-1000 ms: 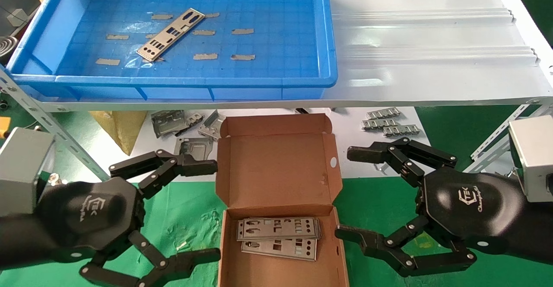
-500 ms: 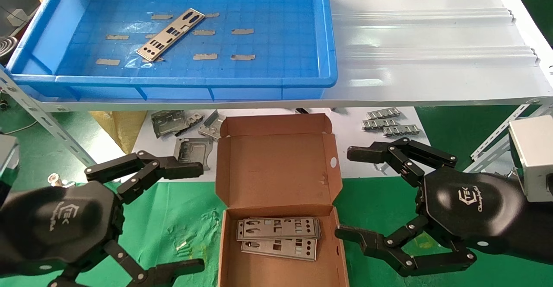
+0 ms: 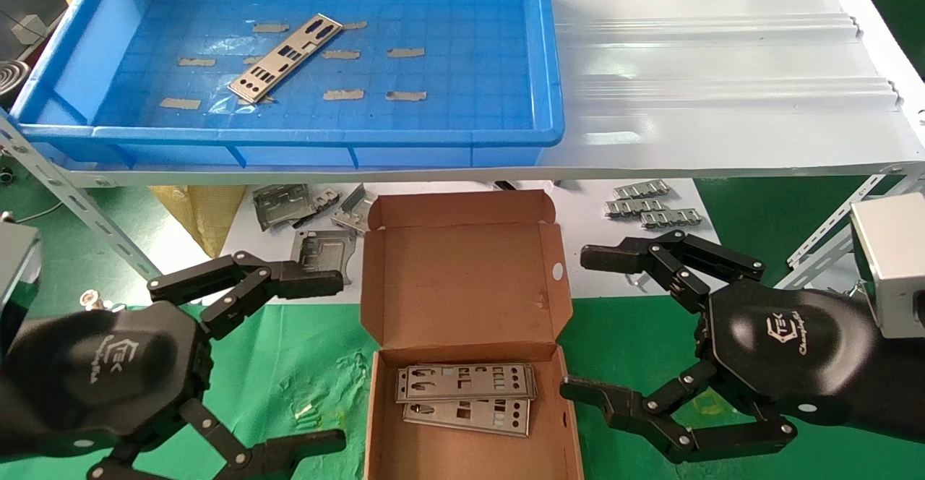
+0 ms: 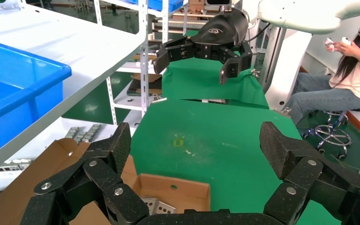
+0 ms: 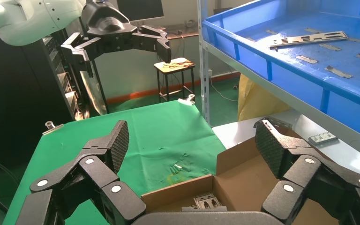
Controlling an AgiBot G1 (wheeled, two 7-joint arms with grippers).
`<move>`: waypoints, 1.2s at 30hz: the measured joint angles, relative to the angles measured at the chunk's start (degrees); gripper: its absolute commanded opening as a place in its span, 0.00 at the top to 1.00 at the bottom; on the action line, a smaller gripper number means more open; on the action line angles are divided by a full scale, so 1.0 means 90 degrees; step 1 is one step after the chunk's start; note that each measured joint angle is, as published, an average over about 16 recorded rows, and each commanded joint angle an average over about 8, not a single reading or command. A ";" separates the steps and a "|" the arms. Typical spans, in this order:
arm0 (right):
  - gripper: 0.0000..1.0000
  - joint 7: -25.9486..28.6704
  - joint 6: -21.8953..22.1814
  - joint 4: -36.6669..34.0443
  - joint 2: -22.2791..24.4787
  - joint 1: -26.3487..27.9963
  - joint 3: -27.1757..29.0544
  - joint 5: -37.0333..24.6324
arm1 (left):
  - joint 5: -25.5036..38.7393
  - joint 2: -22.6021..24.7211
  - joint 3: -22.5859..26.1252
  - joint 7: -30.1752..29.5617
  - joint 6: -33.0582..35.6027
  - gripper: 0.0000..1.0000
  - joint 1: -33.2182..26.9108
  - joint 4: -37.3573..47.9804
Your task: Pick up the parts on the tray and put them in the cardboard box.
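Left pincer [image 3: 329, 361] splayed beside corrugated cardboard box [image 3: 462, 277].

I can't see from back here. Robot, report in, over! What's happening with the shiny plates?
Left gripper and right gripper open, flanking the cardboard box. Two plates boxed; one plate left on tray. Path clear.

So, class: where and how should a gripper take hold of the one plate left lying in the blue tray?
Probably from above, fingers closing across the narrow width near the middle of the plate. It lies flat and diagonal on the tray floor, so turn the wrist to match; its thinness may make the edges hard to catch.
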 measured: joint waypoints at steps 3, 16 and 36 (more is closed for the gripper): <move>0.00 0.0000 0.0000 0.0000 0.0000 0.0000 0.0000 0.0000 | 0.0005 0.0007 0.0005 0.0003 0.0002 0.00 -0.0004 0.0009; 0.00 0.0000 0.0000 0.0000 0.0000 0.0000 0.0000 0.0000 | 0.0017 0.0022 0.0015 0.0009 0.0007 0.00 -0.0013 0.0030; 0.00 0.0000 0.0000 0.0000 0.0000 0.0000 0.0000 0.0000 | 0.0022 0.0029 0.0023 0.0014 0.0008 0.00 -0.0019 0.0040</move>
